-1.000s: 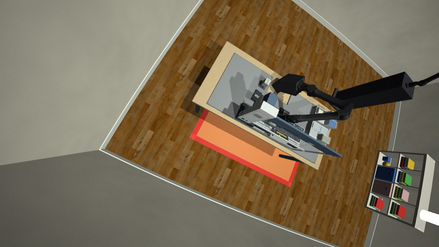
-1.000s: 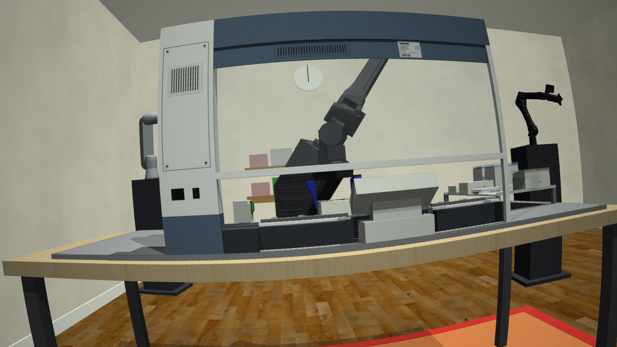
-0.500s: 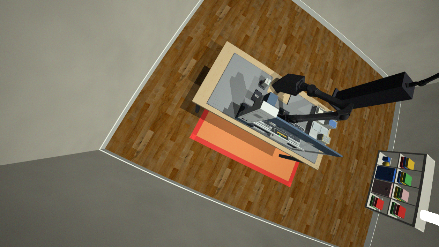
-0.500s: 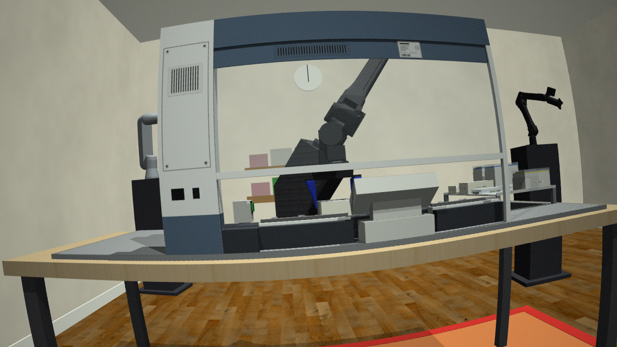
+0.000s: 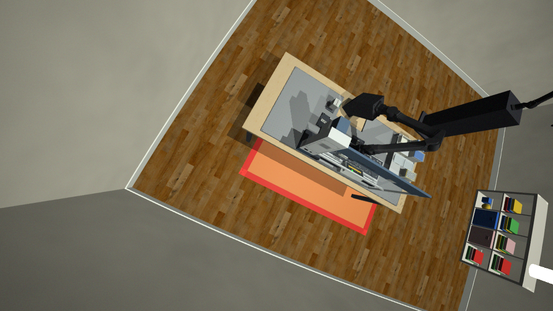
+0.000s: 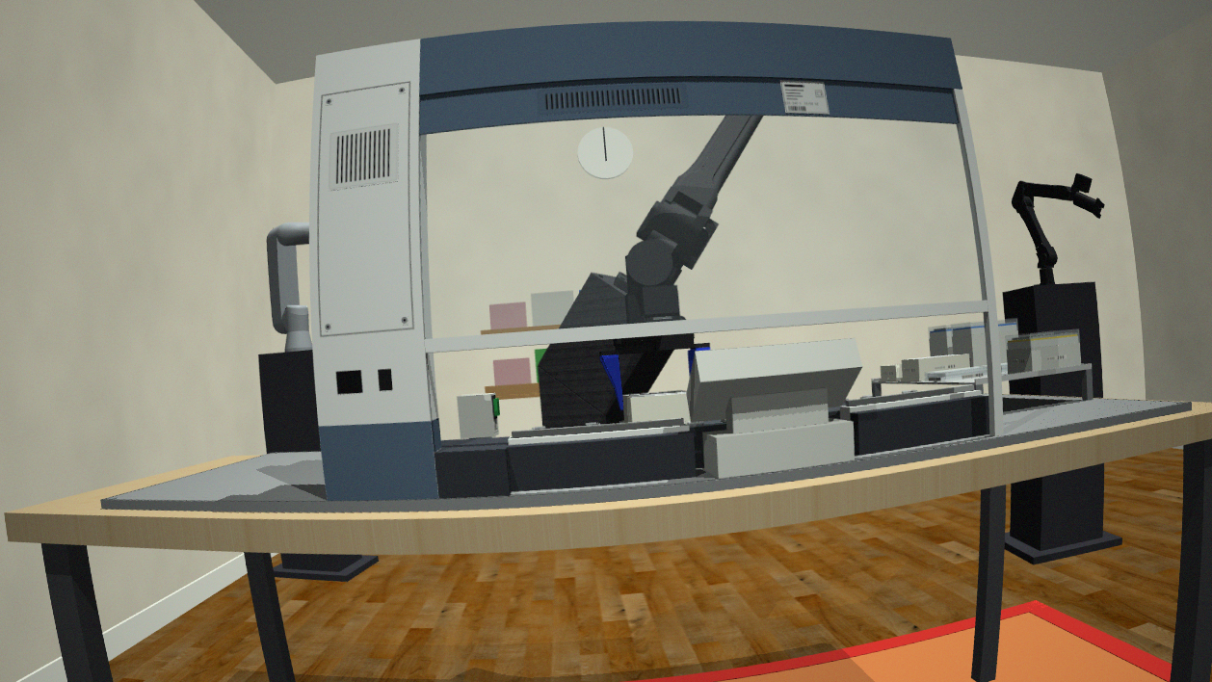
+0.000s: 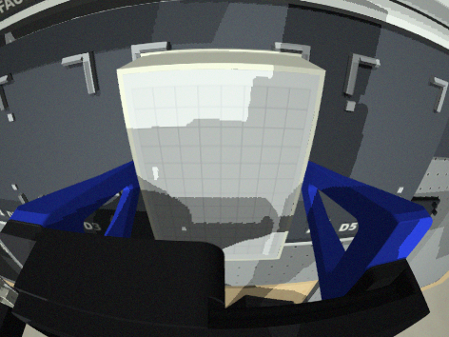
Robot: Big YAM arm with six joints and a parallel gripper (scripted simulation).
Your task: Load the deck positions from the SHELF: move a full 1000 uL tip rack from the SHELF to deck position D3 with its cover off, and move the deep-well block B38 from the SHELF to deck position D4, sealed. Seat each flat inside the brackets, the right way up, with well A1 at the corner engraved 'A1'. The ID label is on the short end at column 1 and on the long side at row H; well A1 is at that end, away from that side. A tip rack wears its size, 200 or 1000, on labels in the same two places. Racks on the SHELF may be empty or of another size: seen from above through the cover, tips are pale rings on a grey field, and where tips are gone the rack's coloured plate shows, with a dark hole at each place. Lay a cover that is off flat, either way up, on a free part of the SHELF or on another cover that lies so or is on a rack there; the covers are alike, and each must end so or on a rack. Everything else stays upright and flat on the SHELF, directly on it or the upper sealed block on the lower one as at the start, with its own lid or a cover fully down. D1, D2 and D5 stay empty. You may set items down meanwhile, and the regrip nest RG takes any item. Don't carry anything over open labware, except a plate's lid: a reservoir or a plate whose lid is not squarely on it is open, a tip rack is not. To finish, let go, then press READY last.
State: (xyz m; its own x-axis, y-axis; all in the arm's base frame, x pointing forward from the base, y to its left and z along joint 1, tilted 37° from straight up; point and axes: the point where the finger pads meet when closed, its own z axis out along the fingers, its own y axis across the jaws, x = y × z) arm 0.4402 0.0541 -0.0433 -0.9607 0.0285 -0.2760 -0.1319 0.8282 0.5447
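Observation:
A pale deep-well block (image 7: 223, 134) (image 6: 654, 406) with a smooth sealed top sits flat on the dark deck, inside grey corner brackets (image 7: 358, 65), in the position between the engraved marks D3 (image 7: 91, 226) and D5 (image 7: 345, 227). My gripper (image 7: 221, 169) (image 6: 652, 373) is closed on the block, its blue fingers standing on either side of the block's near end and against its walls. The block's label is hidden. The shelf (image 6: 1044, 374) at the right holds several pale racks and blocks (image 6: 970, 341), too small to tell apart. In the top view the arm (image 5: 391, 146) reaches under the machine's blue frame.
A pale machine housing (image 6: 776, 373) stands close to the right of the block. The machine's frame and glass front (image 6: 677, 319) enclose the deck. A panel with lettering that begins FAC lies beyond the deck. A second black arm (image 6: 1051, 212) stands on a pedestal at the far right.

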